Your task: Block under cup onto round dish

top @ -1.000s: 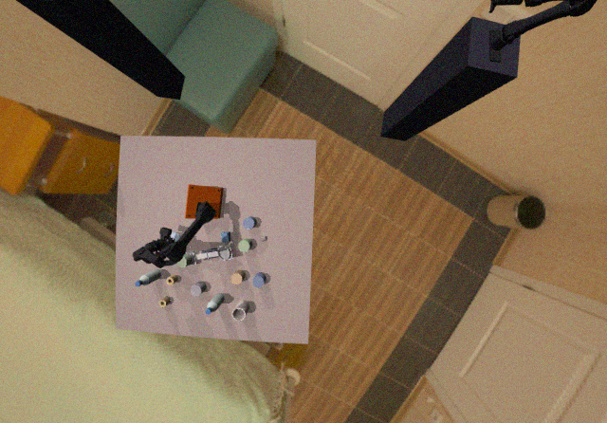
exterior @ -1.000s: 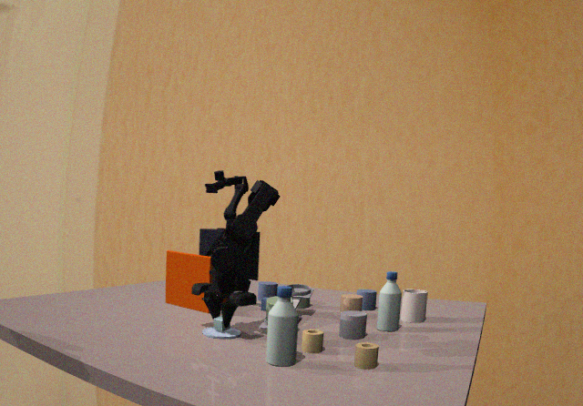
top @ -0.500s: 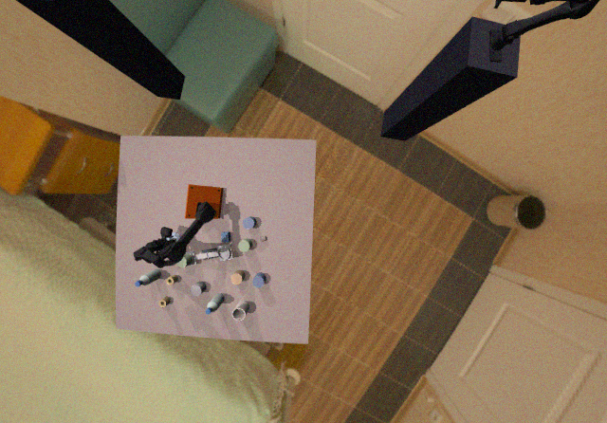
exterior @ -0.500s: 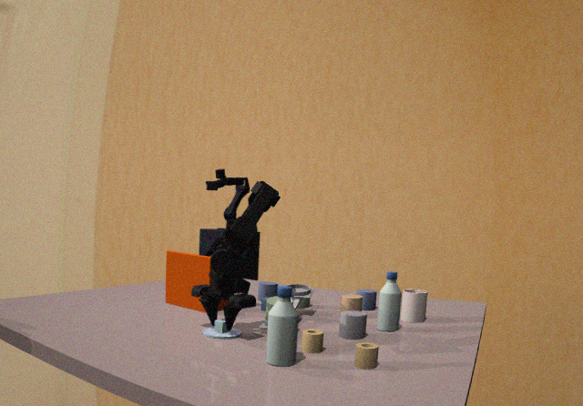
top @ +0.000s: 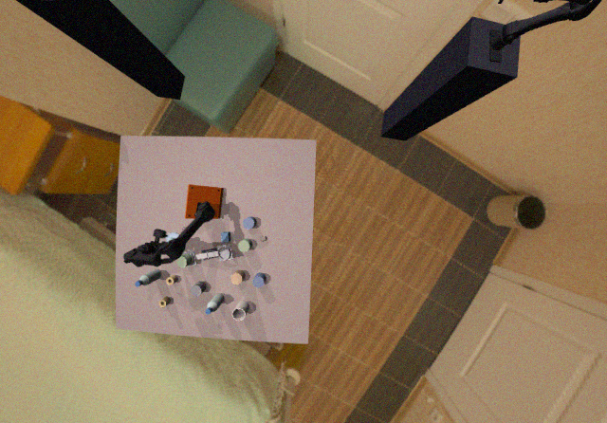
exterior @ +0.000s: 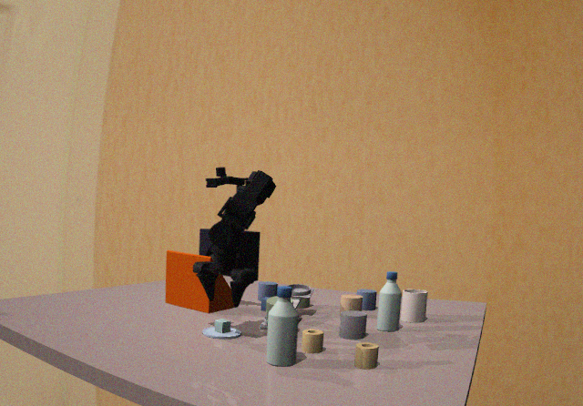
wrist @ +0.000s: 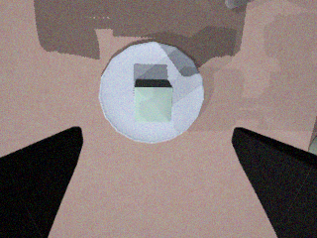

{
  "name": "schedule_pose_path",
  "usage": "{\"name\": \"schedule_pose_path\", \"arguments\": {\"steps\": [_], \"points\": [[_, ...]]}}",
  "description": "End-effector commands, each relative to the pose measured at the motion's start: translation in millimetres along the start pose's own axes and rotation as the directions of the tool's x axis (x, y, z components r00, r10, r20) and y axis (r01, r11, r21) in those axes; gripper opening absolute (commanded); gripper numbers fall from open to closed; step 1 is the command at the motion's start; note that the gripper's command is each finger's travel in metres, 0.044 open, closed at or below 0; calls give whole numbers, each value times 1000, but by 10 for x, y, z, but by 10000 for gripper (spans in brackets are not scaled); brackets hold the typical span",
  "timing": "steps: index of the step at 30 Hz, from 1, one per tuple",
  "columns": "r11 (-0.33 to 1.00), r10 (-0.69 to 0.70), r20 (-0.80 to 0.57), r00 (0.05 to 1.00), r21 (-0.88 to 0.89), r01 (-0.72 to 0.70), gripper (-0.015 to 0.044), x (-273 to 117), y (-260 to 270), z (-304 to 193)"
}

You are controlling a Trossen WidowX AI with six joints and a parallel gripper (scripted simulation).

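Note:
A pale green block (exterior: 222, 326) (wrist: 154, 105) rests on the round dish (exterior: 208, 332) (wrist: 116, 106), inside its rim. My gripper (exterior: 223, 302) (wrist: 160, 134) is open and empty, above the block and touching nothing. One green cup (top: 184, 260) stands on the left end of the balance (top: 208, 254); in the exterior view it is partly behind a bottle. The other green cup (top: 244, 245) stands on the table, off the balance. The balance's other end holds no cup. No cup is above the dish.
An orange wedge (top: 203, 197) (exterior: 188, 279) stands by the arm's base. Two bottles (exterior: 282, 338) (exterior: 389, 308), tan rings (exterior: 312, 341) (exterior: 366, 356), a grey cylinder (exterior: 352, 325) and a white cup (exterior: 414, 306) stand around the balance. A small blue block (top: 225, 236) lies beside it.

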State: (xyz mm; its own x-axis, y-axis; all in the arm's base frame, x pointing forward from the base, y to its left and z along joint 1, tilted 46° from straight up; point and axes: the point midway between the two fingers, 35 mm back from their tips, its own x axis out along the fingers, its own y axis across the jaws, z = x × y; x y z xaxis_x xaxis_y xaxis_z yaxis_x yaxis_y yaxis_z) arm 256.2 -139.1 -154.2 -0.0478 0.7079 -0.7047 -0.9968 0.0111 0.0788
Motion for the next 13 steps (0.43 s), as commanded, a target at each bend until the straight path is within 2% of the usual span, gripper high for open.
{"name": "schedule_pose_path", "arguments": {"steps": [1,3,13], "points": [[1000,0,-1,1000,4,0,440,-275,30,-9],[1000,-1,0,1000,5,1,440,-372,42,-4],[1000,-1,0,1000,5,1,440,-372,42,-4]]}}
